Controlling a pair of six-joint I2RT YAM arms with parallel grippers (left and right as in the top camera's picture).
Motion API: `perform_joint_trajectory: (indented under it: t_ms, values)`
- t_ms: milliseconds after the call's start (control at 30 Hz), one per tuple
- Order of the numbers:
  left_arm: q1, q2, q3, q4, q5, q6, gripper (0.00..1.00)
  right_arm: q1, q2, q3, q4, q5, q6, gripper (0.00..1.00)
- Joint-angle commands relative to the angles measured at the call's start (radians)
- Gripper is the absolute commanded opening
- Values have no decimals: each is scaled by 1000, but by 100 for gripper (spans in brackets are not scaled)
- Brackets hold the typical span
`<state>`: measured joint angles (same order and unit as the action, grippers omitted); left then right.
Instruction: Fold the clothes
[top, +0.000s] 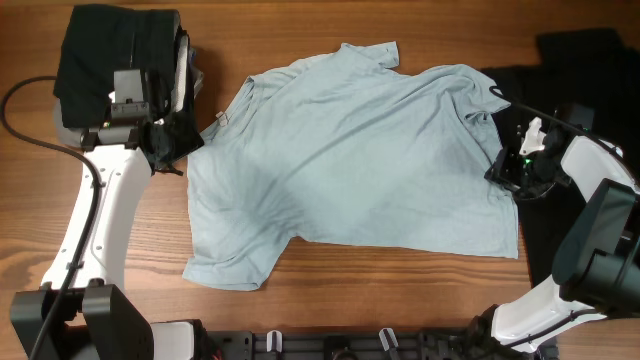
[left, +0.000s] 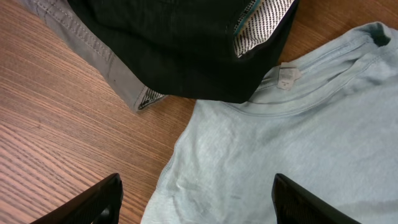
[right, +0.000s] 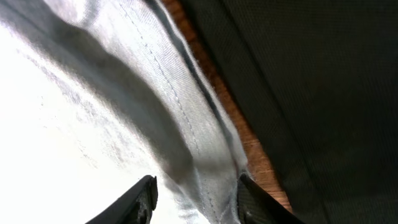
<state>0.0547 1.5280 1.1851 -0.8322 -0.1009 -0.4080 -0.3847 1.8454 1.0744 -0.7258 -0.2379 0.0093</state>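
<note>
Right gripper (right: 196, 186): fingers apart, not pressed together, with the stitched hem (right: 186, 106) of the pale blue-green T-shirt (right: 74, 112) running up between them.
Beyond its outer finger: a narrow strip of the wooden table (right: 258, 158), then the black T-shirt (right: 311, 74) filling that whole side.
Right gripper from overhead (top: 515, 168): sat at the pale shirt's side edge, with the black T-shirt (top: 580, 60) spread under and behind the arm.
Left gripper (left: 196, 186): fingers wide apart and holding nothing, poised over the pale shirt's shoulder edge where cloth met bare table (left: 56, 130).
Just ahead of the left gripper: the folded stack (left: 180, 43), black on top, with a grey piece (left: 81, 34) showing beneath it; the black fold overlapped the pale shirt's collar.
Neck label (left: 287, 76): lay on the collar ahead of the left gripper, toward its right finger.
Pale blue-green T-shirt (top: 360, 160): lay spread flat and rumpled between the two grippers, collar toward the left gripper, one sleeve trailing toward the robot's base.
Folded stack from overhead (top: 100, 50): lay directly beyond the left gripper (top: 170, 140), at the far corner.
</note>
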Motion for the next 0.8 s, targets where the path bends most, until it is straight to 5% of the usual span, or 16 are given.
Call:
perform_joint_trajectory:
  t_ms: [0,533,633,767]
  values:
    - [7,11,2,3,-11,12,77,-5,21,-15,-27,20,-22,46]
    - [7,11,2,3,-4,12,77,-5,-50,-8,50,86,14,43]
    - [7,11,2,3,6,12,77,-5,-50,-8,43,-19,-101,35]
    - [7,11,2,3,6,12,77,-5,-50,-5,18,21,-112,44]
